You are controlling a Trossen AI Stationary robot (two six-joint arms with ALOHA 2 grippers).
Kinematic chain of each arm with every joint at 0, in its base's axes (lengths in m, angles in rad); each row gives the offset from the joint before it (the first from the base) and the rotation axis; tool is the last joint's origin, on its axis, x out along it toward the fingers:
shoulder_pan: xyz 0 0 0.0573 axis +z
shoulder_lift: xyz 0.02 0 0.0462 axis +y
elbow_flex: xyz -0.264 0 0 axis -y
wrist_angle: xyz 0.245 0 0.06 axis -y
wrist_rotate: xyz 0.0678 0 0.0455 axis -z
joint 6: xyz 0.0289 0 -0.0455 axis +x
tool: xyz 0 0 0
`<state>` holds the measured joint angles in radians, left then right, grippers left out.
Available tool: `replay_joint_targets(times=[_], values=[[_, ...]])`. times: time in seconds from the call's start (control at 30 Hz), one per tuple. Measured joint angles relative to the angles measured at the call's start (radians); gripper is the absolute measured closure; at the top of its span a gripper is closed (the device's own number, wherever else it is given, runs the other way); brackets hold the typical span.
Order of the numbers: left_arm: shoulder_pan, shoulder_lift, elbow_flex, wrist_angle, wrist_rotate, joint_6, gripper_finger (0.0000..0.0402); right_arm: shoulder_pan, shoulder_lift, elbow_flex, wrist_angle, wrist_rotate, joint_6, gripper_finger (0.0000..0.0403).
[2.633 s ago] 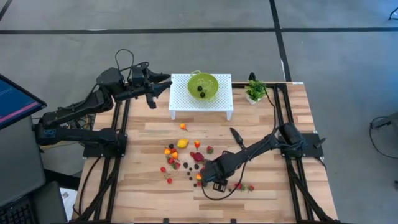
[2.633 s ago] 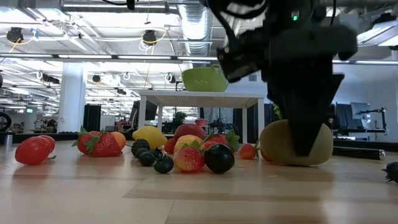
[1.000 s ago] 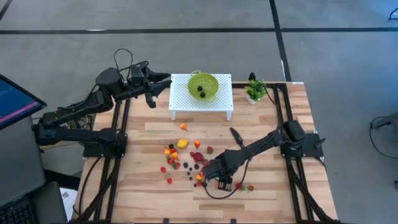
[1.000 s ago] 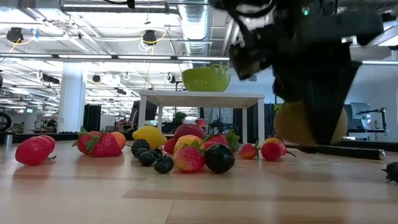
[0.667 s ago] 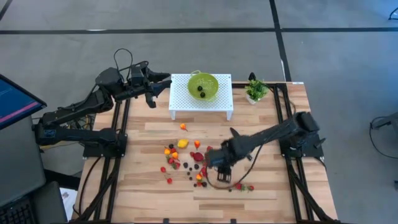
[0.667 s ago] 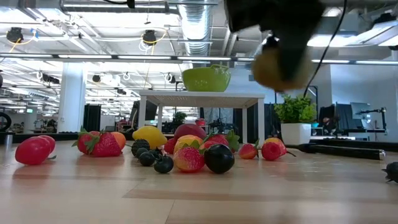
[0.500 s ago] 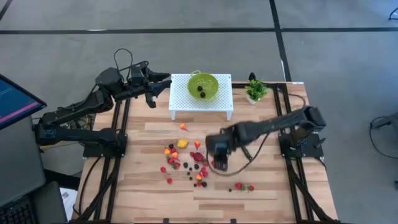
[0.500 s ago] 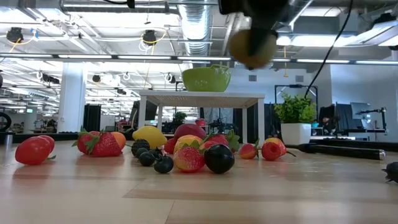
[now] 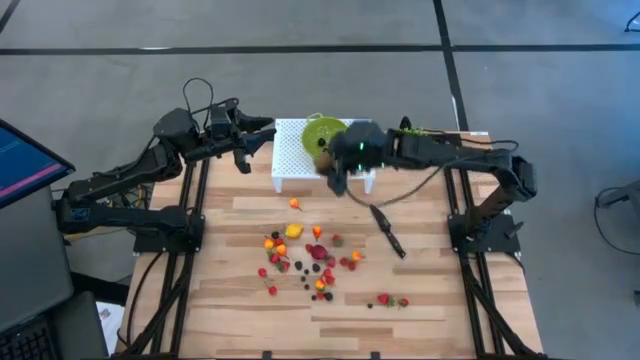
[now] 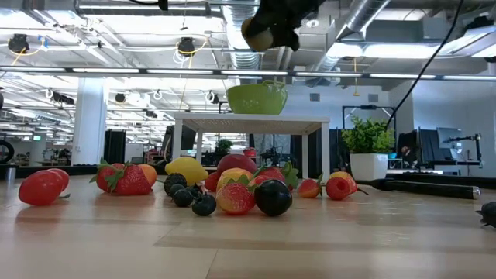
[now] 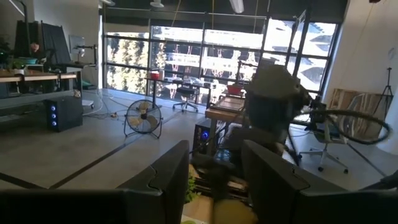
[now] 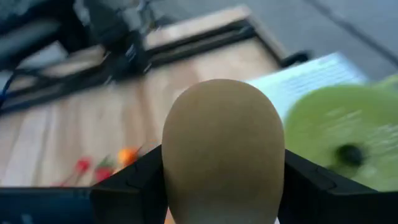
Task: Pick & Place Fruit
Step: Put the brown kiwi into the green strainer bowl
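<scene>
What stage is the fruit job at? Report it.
Done: two dark berries already lie in the lime-green plastic bowl on the white perforated stand. In hand: the right claw grips the brown-green oval fruit beside the bowl. Left: the scatter of tiny red, orange and yellow fruits on the wooden table. The left claw waits by the stand.

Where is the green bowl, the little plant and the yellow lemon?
green bowl (image 10: 256, 99), low view, its outer wall.
little plant (image 10: 366, 134), low view, its leaves.
yellow lemon (image 10: 186, 170), low view, its middle.
</scene>
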<state>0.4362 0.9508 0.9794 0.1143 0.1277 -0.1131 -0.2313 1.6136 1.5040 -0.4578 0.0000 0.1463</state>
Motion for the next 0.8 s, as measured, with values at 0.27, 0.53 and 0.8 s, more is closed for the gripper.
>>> replay_joint_targets(times=[0.27,0.53,0.8], values=[[0.0,0.0,0.0,0.0,0.0,0.0,0.0259,-0.18,0.04,-0.002,0.06,-0.059,-0.023,0.0195],[0.0,0.0,0.0,0.0,0.0,0.0,0.0259,-0.243,0.089,0.001,0.062,-0.081,-0.023,0.0177],[0.0,0.0,0.0,0.0,0.0,0.0,0.0259,-0.248,0.127,0.0,0.065,-0.081,-0.024,0.0173]])
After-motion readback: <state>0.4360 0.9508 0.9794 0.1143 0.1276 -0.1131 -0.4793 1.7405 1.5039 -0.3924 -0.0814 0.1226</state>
